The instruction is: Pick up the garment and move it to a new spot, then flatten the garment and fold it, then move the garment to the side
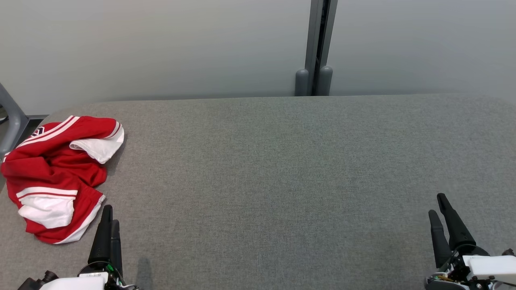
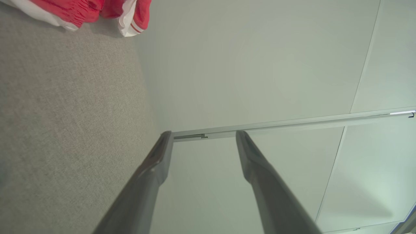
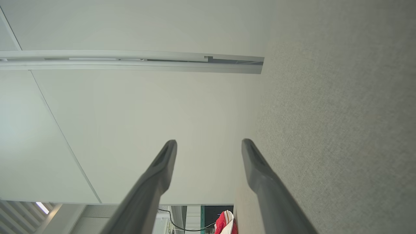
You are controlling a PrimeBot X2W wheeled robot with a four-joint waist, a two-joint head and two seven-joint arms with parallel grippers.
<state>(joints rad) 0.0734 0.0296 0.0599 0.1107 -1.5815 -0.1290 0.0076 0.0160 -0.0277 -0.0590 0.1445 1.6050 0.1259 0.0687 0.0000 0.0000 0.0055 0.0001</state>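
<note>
**Operator:** Where is the garment, and how far along am I?

**Spotter:** You're at the very start, as I judge it. The garment [image 1: 60, 177], red with white bands, lies in a crumpled heap at the far left of the bench [image 1: 282, 181], close to that edge. It's bunched and turned over on itself, neither flattened nor folded.

**Operator:** Am I holding any of it?

**Spotter:** No. Your left gripper [image 1: 111, 214] hovers well above the bench at the near edge, just beside the heap's nearest hem, and I can't tell whether it brushes the cloth. In the left wrist view its jaws stand apart with nothing between them. Your right gripper [image 1: 437, 204] is well apart from the cloth, at the near right of the bench, also released and empty.

**Operator:** So what's left?

**Spotter:** All of it, by the look of things: you have to lift the garment and carry it to a new spot, spread it flat, fold it, and shift it aside. The broad middle of the bench is bare grey fabric, so you have room to lay it out there.

**Operator:** Which arm goes first?

**Spotter:** I'd say your left, since it's the one beside the heap. The right has the whole bench to cross.
</note>
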